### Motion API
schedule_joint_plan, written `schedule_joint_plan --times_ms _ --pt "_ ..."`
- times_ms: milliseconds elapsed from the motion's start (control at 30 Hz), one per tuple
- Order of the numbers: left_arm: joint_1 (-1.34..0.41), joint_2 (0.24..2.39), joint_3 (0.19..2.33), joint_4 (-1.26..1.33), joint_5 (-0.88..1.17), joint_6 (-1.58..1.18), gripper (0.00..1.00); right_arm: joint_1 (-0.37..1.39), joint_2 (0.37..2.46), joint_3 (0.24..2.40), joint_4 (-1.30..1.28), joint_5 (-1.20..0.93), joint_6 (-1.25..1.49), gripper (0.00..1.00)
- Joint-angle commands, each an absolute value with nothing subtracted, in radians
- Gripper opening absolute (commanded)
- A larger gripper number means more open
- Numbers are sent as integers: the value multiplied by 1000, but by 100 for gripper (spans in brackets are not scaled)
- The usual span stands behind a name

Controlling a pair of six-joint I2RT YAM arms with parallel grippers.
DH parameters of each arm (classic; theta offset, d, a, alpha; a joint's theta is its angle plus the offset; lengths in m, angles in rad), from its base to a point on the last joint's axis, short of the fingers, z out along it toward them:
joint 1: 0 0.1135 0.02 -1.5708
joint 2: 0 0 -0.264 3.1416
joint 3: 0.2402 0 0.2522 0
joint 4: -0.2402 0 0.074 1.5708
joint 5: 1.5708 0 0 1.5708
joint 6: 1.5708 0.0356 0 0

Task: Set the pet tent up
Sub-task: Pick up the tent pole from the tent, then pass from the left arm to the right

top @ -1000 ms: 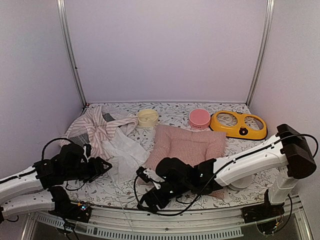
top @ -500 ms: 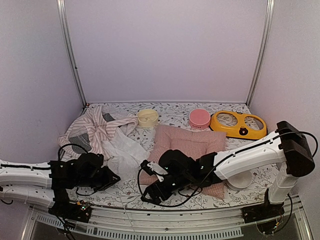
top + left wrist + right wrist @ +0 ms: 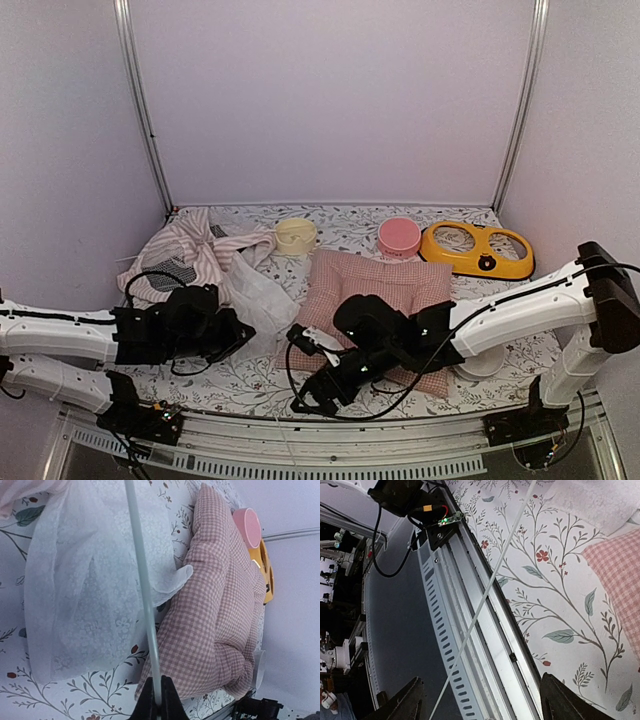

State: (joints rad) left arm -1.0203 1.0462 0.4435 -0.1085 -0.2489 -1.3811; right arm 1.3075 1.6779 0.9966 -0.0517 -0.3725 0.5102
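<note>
The pet tent [image 3: 190,250] lies collapsed left of the pink checked cushion [image 3: 380,285]. The left gripper [image 3: 156,706] is closed on its thin white pole [image 3: 142,590], which runs past the cushion's left edge toward the open right gripper [image 3: 481,702].

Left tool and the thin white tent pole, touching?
Touching. Left wrist view: the left tool is pinched shut on the white tent pole at the bottom edge, with no gap visible.
</note>
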Motion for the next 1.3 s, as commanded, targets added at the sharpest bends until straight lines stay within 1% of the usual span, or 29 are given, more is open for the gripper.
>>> schedule_joint_plan --times_ms 0,133,367,467,767,967,1267 --pt "-1014 1068 482 22 -321 -1354 0 1307 1639 940 -52 -491 493 78" --pt "-1006 1073 496 85 -347 -1370 0 1310 1637 911 -56 -522 488 73" --pt "-984 1095 538 124 -367 -1370 0 1317 1609 843 -29 -590 491 65" --pt "-979 1100 552 133 -370 -1362 0 1324 1603 816 -18 -620 490 60" --pt "-965 1095 559 148 -379 -1353 0 1334 1539 685 77 -744 508 48" --pt "-959 1079 559 150 -389 -1346 0 1341 1531 640 137 -834 503 45" --pt "-957 1057 549 156 -400 -1348 0 1348 1571 621 205 -861 525 38"
